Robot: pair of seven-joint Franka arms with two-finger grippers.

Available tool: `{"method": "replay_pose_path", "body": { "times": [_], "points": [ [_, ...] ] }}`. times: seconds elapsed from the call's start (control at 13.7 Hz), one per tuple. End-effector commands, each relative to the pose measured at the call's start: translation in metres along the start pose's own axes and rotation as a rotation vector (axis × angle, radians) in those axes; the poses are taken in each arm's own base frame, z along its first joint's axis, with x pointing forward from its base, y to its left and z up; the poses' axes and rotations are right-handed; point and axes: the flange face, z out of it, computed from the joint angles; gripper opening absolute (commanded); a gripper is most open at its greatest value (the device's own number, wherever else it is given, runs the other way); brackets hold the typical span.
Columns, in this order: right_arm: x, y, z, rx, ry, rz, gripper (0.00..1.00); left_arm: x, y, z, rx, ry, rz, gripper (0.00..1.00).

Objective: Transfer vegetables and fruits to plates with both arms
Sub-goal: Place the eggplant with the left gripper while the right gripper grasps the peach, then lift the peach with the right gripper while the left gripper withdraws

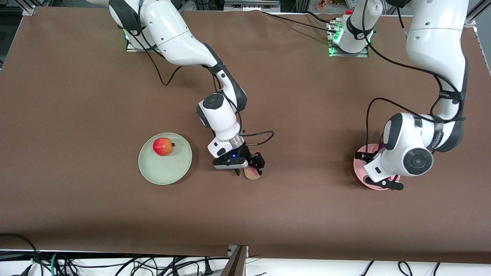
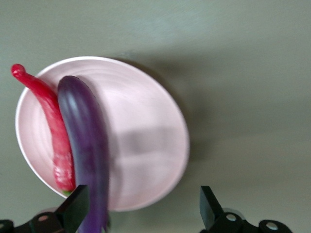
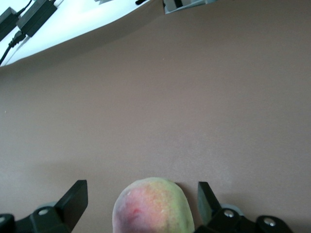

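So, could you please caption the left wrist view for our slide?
Open left pincer above round pale pink plate holding long glossy purple eggplant beside thin red chili pepper.

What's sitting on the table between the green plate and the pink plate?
In the front view, only the peach, with the open right gripper around it, lies between the green plate and pink plate.

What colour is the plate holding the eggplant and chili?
Pale pink plate; it shows best in the left wrist view.
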Motion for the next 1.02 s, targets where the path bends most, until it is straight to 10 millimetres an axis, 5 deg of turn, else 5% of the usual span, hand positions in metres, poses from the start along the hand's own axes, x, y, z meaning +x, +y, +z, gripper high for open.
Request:
{"method": "replay_pose_path", "body": {
  "times": [0.0,0.22,0.51,0.66,0.8,0.95],
  "points": [
    [-0.024,-0.009,0.013,0.004,0.013,-0.058,1.0,-0.037,-0.001,-0.081,-0.035,0.025,-0.004,1.0],
    [-0.044,0.006,0.025,0.011,0.028,-0.081,0.98,-0.083,-0.005,-0.17,-0.046,0.102,-0.024,1.0],
    [-0.026,0.013,0.02,-0.009,0.043,-0.117,0.11,-0.131,-0.014,-0.248,0.034,0.103,-0.029,1.0],
    [-0.012,0.015,0.013,-0.042,0.021,-0.111,0.08,-0.142,-0.006,-0.278,0.066,0.099,-0.026,1.0],
    [0.004,0.014,-0.009,-0.088,-0.027,-0.154,0.08,-0.145,0.007,-0.284,0.067,0.108,-0.041,1.0],
    [0.02,0.042,-0.041,-0.149,-0.079,-0.221,0.08,-0.142,0.006,-0.281,0.064,0.109,-0.118,1.0]
  ]
}}
